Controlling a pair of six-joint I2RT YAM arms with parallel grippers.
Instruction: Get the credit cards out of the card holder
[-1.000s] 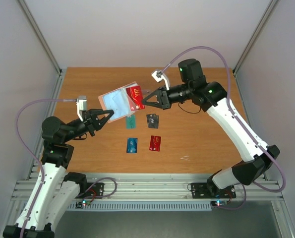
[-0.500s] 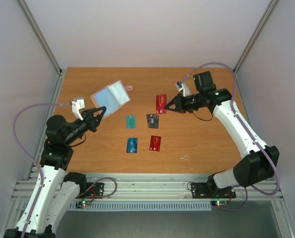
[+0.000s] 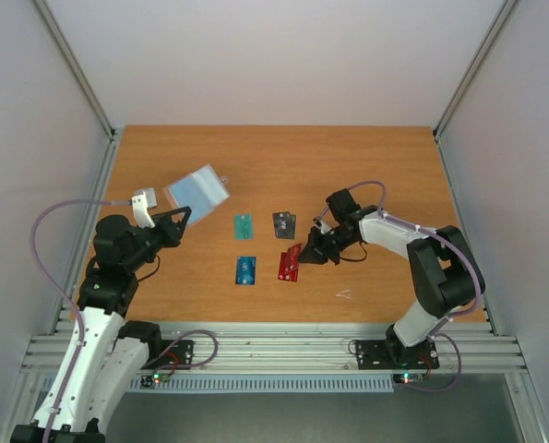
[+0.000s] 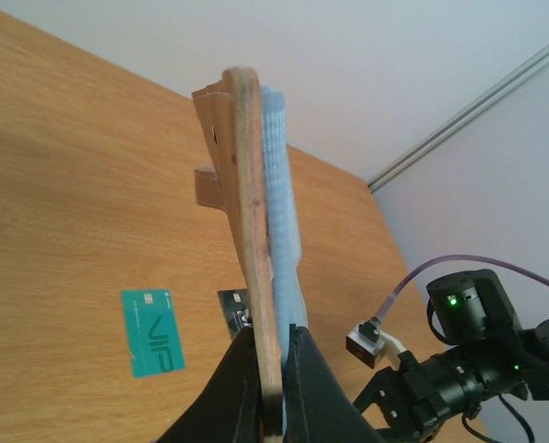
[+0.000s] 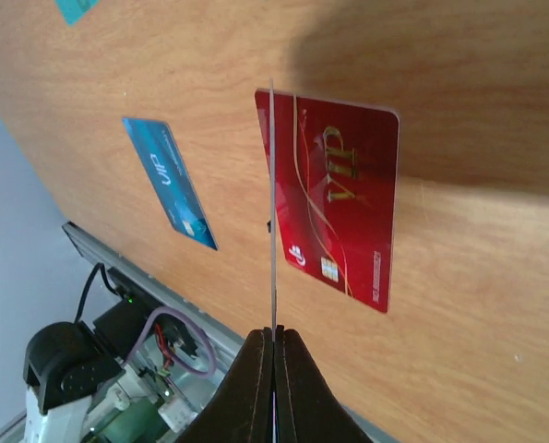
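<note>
right arm (image 3: 396, 227) low; right gripper (image 5: 272, 343) pinches red card (image 5: 272, 212) edge-on, maybe touching table (image 3: 375, 166). left gripper (image 4: 272, 343) clamps tilted card holder (image 4: 254, 185).

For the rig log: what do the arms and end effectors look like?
White links and black joints on the left arm and right arm, with lilac cables and green lights. The left end effector and right end effector are black, pointed, two-fingered, each with a white camera box.
</note>
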